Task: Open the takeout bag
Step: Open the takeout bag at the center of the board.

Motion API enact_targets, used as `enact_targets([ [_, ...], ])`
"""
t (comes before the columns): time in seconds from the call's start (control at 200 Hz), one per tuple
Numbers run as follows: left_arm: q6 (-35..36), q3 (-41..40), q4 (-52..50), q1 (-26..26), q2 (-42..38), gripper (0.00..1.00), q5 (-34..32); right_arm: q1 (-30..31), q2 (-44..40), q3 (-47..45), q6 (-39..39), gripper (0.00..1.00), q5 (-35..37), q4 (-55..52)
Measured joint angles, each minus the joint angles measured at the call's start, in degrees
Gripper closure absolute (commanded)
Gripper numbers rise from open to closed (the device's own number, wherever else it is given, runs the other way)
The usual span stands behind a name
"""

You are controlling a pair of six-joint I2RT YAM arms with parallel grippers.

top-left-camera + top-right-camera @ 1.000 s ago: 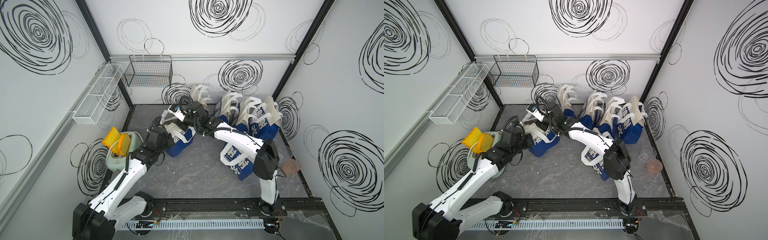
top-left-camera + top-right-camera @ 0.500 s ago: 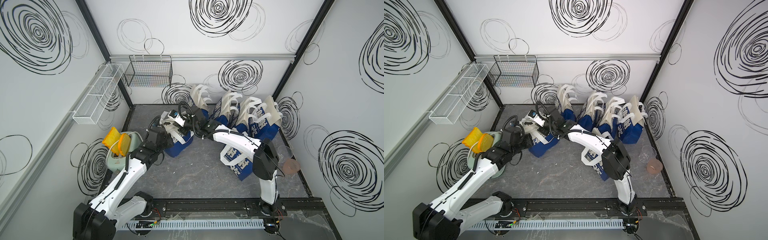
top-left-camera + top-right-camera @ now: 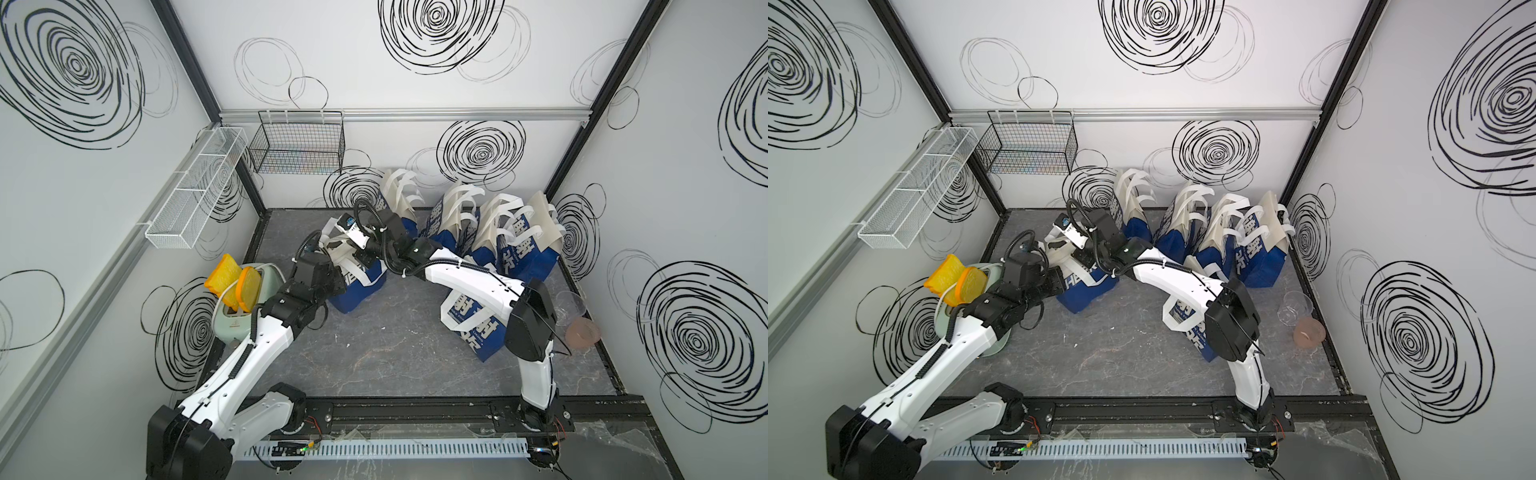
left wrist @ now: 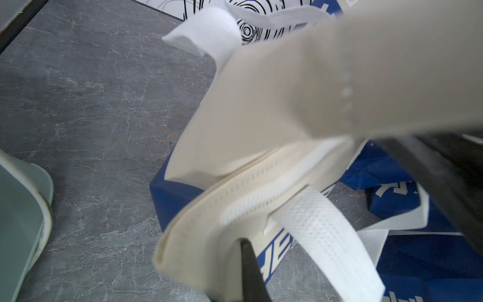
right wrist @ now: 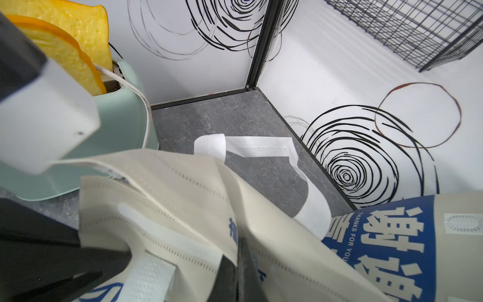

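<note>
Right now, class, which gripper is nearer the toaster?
Left. The left gripper grips the bag on the side facing the toaster; the right gripper grips the bag's top from the far side, farther away.

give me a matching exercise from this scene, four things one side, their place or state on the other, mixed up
1 toaster
2 black wire basket
3 pink cup
4 takeout bag

a hangs on the back wall
b pinched by left gripper and right gripper
c beside a clear glass
d holds yellow bread slices

Pairs: 1-d, 2-a, 3-c, 4-b
</note>
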Motion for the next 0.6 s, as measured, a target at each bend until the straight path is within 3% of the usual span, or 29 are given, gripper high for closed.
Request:
enact_targets([
  [0.6,-0.4,4.4,-1.4,0.8,6.7,1.0,-1.7,0.1,1.5,4.3,-3.2,1.0,6.2,-2.5],
])
